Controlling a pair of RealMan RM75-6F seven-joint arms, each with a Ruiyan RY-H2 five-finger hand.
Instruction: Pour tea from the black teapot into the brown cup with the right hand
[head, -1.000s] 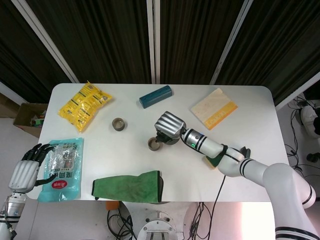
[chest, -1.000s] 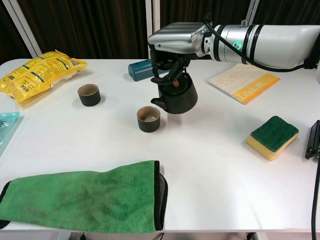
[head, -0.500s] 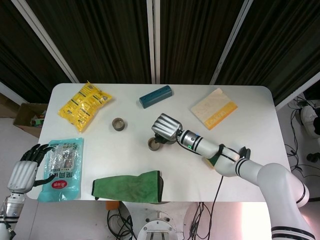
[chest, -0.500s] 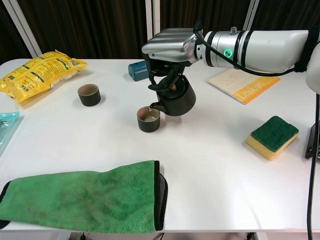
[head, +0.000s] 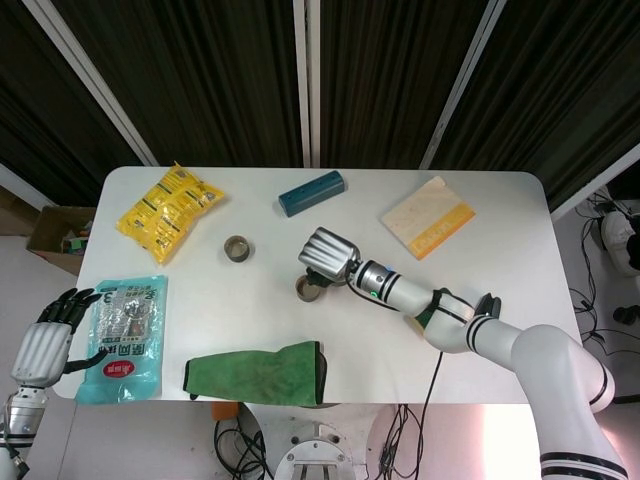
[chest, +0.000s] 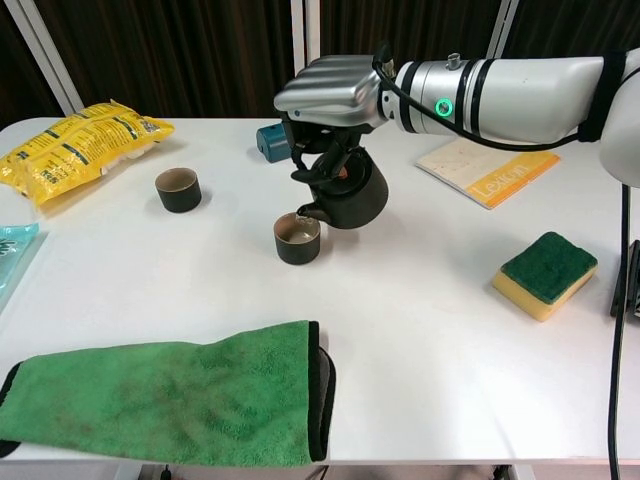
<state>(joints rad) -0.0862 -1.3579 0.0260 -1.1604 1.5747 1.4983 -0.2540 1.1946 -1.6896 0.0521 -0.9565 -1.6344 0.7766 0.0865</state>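
Pouring under way, by the look of it. Right hand (chest: 328, 95) wrapped over the handle of the black teapot (chest: 343, 190), gripping it from above, pot lifted off the table (chest: 420, 330) and tipped toward the robot's left. Spout right at the rim of the brown cup (chest: 297, 238), which stands near the middle of the table, just in front of the pot in the chest view. From the head view, same hand (head: 327, 256) covering most of the pot, cup (head: 307, 288) peeking out below it.

To do this well: keep the spout over the cup's opening, not its outer wall; tilt slowly and only a little more at a time; hold the wrist steady so the stream does not wander; watch the lid, likely to slip on a steep tilt; level the pot before drawing back.

Inside of the cup pale brown; liquid level impossible to tell. Thin stream visible at the spout. Second cup (chest: 179, 189) well apart to the left, seemingly empty. Teapot contents hidden.

Left hand (head: 45, 340) off the table edge, holding nothing, fingers loosely spread beside a blue packet (head: 123, 335).
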